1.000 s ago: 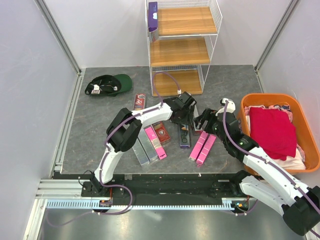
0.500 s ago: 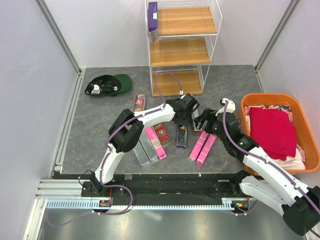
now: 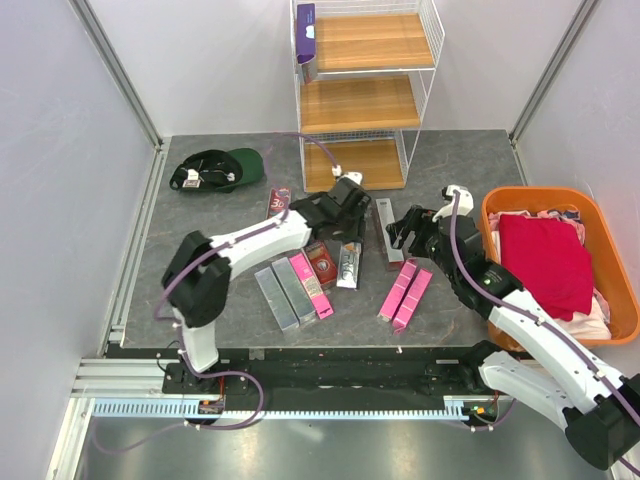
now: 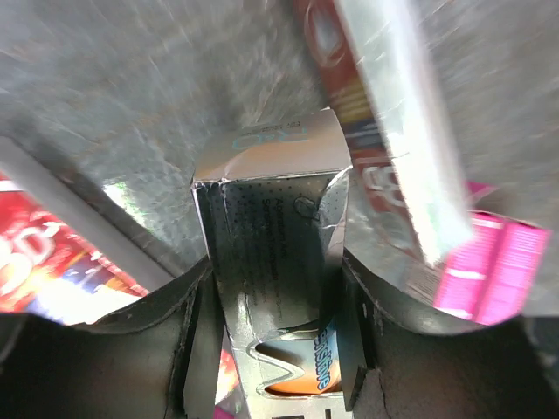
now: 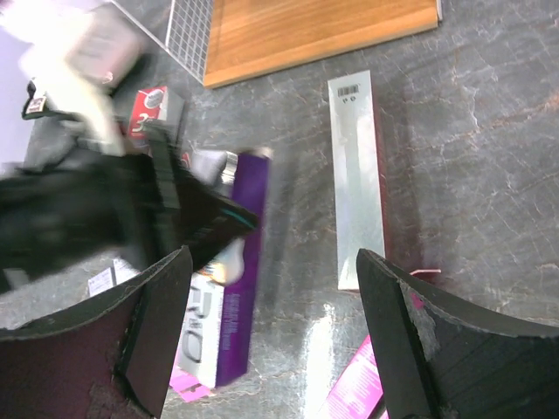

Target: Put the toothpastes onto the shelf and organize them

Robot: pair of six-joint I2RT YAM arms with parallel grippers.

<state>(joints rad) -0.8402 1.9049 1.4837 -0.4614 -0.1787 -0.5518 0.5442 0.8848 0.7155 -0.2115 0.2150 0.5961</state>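
Note:
My left gripper [image 3: 346,222] is shut on one end of a purple and silver toothpaste carton [image 3: 348,266]. In the left wrist view that carton [image 4: 271,236] fills the gap between the fingers [image 4: 188,336]. My right gripper [image 3: 403,233] hangs open with nothing in it, over the right side of a flat silver-grey carton [image 5: 356,179]. Two pink cartons [image 3: 405,294] lie below it. Grey, pink and red cartons [image 3: 297,288] lie side by side at the left. The white wire shelf [image 3: 365,95] stands at the back, with one purple carton [image 3: 305,34] on its top board.
A dark red "3D" carton [image 3: 279,205] lies near a green cap [image 3: 222,168] at the left. An orange basket [image 3: 604,232] of clothes stands at the right. Grey walls close in both sides. The shelf's lowest board [image 5: 323,26] is just ahead of my right gripper.
My left gripper has closed on the purple and silver carton and shifted it left and toward the shelf, its arm swinging left. My right gripper has edged slightly back, still open.

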